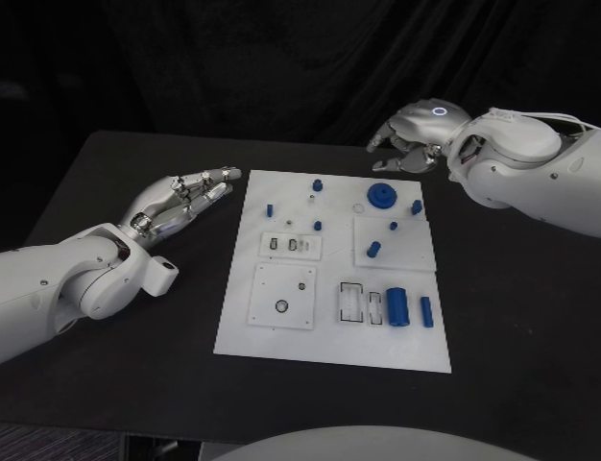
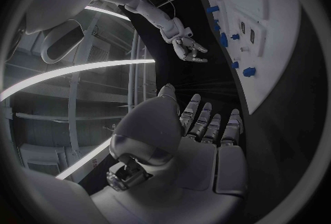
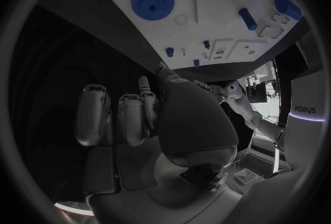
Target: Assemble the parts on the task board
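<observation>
Task board (image 1: 284,341) lying mid-frame, parts unassembled. Left hand (image 1: 179,202) hovering spread at its left; right hand (image 1: 409,137) curling empty upper right, risking knocking the blue gear (image 1: 382,197).

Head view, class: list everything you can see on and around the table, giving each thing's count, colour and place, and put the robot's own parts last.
Table: one, black, under everything.
Task board: one, white, middle of the table, between the two hands.
Gear: one, blue, far right part of the board.
Cylinders: two, blue, lying at the near right of the board.
Small pegs and pins: several, blue, scattered over the board's far half; exact count too small to tell.
Left hand: one, silver, fingers spread, above the table left of the board, holding nothing.
Right hand: one, silver, fingers curled, beyond the board's far right corner, holding nothing.
</observation>
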You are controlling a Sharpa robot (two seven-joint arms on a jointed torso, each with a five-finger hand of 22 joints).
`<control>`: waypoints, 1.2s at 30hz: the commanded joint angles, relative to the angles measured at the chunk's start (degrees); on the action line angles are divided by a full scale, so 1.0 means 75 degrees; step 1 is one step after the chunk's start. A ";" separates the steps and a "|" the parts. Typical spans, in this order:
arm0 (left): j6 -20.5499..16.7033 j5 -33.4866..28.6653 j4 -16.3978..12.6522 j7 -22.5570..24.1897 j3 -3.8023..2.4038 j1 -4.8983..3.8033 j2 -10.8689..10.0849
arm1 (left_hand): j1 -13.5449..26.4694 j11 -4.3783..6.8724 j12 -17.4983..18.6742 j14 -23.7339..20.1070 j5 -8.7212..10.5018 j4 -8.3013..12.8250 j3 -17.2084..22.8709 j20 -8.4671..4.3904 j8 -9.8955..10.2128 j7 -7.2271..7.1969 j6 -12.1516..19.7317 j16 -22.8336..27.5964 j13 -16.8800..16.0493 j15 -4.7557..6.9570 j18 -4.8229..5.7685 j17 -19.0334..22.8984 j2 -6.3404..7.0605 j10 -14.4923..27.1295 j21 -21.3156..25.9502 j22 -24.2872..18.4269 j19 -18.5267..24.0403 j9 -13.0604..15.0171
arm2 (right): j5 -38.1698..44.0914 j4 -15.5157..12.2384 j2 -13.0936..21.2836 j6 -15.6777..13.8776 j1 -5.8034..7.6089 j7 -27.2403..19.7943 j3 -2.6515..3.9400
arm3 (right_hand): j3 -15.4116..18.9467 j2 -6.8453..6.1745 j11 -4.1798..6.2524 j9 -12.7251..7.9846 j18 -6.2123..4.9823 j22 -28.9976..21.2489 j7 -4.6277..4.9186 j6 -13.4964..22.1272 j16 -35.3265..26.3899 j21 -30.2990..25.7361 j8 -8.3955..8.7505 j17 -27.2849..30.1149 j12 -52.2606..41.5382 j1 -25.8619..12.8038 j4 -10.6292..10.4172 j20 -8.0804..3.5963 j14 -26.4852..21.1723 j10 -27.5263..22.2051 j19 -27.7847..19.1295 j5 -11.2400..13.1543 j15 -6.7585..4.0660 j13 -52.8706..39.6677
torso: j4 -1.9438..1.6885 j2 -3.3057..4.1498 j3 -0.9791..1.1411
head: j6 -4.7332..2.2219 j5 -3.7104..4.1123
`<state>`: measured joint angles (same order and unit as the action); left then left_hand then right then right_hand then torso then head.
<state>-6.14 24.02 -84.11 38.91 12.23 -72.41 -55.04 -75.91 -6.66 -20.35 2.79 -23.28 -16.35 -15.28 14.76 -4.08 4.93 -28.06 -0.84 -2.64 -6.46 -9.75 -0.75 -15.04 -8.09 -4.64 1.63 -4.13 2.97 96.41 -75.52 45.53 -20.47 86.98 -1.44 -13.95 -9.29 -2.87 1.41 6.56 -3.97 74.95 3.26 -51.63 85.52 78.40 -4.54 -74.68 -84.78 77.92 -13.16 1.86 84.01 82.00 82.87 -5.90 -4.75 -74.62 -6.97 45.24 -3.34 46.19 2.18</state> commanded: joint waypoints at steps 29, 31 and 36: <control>0.0103 -0.0014 -0.0003 0.0807 -0.0007 0.0035 -0.0003 | -0.0164 -0.0112 -0.0011 0.0025 -0.0111 0.0019 0.0075 0.0057 0.0022 -0.0053 0.0071 -0.0001 0.0007 -0.0112 -0.0089 -0.0008 0.0011 0.0039 -0.0023 0.0007 0.0017 -0.0004 | -0.0451 0.0171 0.0176 0.0453 -0.0607 0.0514 -0.0028 | 0.0224 -0.0081 0.0039 0.0076 0.0306 0.1477 0.0008 -0.0051 0.0597 0.0791 0.0049 -0.2043 -0.0695 -0.0231 -0.0219 -0.0057 0.0798 0.1067 0.0489 -0.0004 -0.0033 -0.2051 | 0.0118 -0.0068 0.0007 | -0.0009 -0.0067; 0.0107 -0.0014 0.0003 0.0804 -0.0007 0.0036 -0.0003 | -0.0165 -0.0113 -0.0011 0.0027 -0.0111 0.0019 0.0075 0.0056 0.0024 -0.0053 0.0079 -0.0002 0.0007 -0.0111 -0.0089 -0.0009 0.0011 0.0039 -0.0025 0.0007 0.0016 -0.0005 | -0.0452 0.0195 0.0144 0.0485 -0.0614 0.0511 -0.0028 | 0.0222 -0.0090 0.0038 0.0071 0.0317 0.1507 -0.0001 -0.0010 0.0597 0.0826 0.0071 -0.2043 -0.0695 -0.0213 -0.0200 -0.0049 0.0798 0.1067 0.0506 -0.0052 -0.0027 -0.2051 | 0.0118 -0.0072 0.0004 | -0.0005 -0.0067; 0.0122 -0.0014 0.0015 0.0801 -0.0007 0.0036 0.0008 | -0.0167 -0.0114 -0.0012 0.0029 -0.0112 0.0019 0.0075 0.0057 0.0025 -0.0055 0.0083 -0.0002 0.0007 -0.0111 -0.0088 -0.0009 0.0012 0.0040 -0.0027 0.0008 0.0014 -0.0006 | -0.0453 0.0243 0.0062 0.0599 -0.0626 0.0537 -0.0028 | 0.0213 -0.0101 0.0044 0.0059 0.0336 0.1563 -0.0016 0.0082 0.0597 0.0894 0.0099 -0.2043 -0.0695 -0.0167 -0.0152 -0.0044 0.0798 0.1067 0.0542 -0.0098 -0.0024 -0.2051 | 0.0111 -0.0073 0.0004 | -0.0011 -0.0068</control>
<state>-5.82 24.02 -83.92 38.91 12.23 -72.23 -55.10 -76.59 -7.07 -20.35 3.20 -23.92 -16.20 -15.14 14.75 -4.08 4.71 -27.84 -0.84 -2.64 -7.27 -9.75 -0.81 -14.80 -7.68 -4.64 1.68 -4.13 2.96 93.09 -73.83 46.04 -16.81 82.47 1.84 -14.19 -7.73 -3.69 1.63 7.06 -2.21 74.93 3.14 -51.23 89.87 84.91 -3.95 -74.93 -89.86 76.21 -14.67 1.54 84.01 83.94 83.96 -6.40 -4.75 -74.93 -6.09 44.71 -3.28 46.16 1.68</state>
